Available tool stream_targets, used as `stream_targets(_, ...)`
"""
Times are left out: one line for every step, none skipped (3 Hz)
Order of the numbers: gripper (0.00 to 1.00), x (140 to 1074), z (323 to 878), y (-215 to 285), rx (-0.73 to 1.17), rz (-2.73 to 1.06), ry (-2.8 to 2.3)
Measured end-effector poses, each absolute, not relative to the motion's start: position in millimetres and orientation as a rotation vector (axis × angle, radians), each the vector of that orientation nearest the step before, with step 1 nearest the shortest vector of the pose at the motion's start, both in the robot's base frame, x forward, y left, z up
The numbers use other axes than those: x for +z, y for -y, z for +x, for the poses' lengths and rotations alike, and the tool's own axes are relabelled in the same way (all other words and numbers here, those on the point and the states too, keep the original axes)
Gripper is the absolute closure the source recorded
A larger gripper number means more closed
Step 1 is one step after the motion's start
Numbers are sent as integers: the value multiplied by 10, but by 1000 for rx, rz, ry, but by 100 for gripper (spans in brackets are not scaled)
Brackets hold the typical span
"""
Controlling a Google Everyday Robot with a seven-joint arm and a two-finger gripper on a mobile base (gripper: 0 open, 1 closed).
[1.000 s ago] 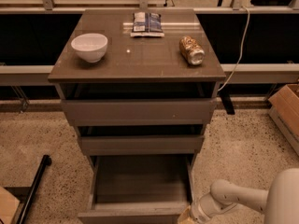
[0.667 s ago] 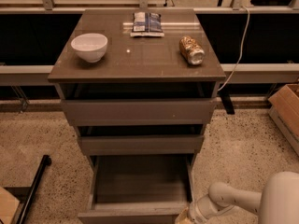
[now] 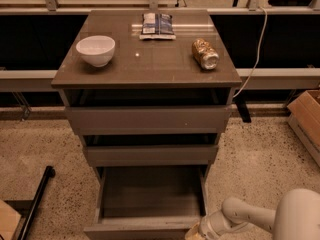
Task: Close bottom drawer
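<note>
The bottom drawer (image 3: 150,191) is the lowest of three in the grey-brown cabinet. It stands pulled far out, with its bare floor showing and its front panel (image 3: 140,230) at the bottom edge of the camera view. My gripper (image 3: 192,234) is at the bottom edge, by the right end of that front panel, on a white arm (image 3: 250,219) that comes in from the lower right. Its tips are cut off by the frame edge.
A white bowl (image 3: 96,50), a blue snack bag (image 3: 156,25) and a tipped can (image 3: 205,53) lie on the cabinet top (image 3: 150,64). The middle drawer (image 3: 150,154) and the top drawer (image 3: 147,119) stand slightly out. A cardboard box (image 3: 306,121) is at right, a black pole (image 3: 35,206) at lower left.
The arm has shifted slightly left and down at the drawer's right front corner. The drawer stands as far out as before.
</note>
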State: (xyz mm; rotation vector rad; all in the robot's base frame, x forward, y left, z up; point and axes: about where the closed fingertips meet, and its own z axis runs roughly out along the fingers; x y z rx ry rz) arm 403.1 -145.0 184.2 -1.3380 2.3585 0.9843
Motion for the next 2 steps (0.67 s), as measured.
stream_targets(100, 1887, 4081, 1449, 937, -1316, -2340)
stream_targets(100, 1961, 4392, 1445, 905, -1346, -2272)
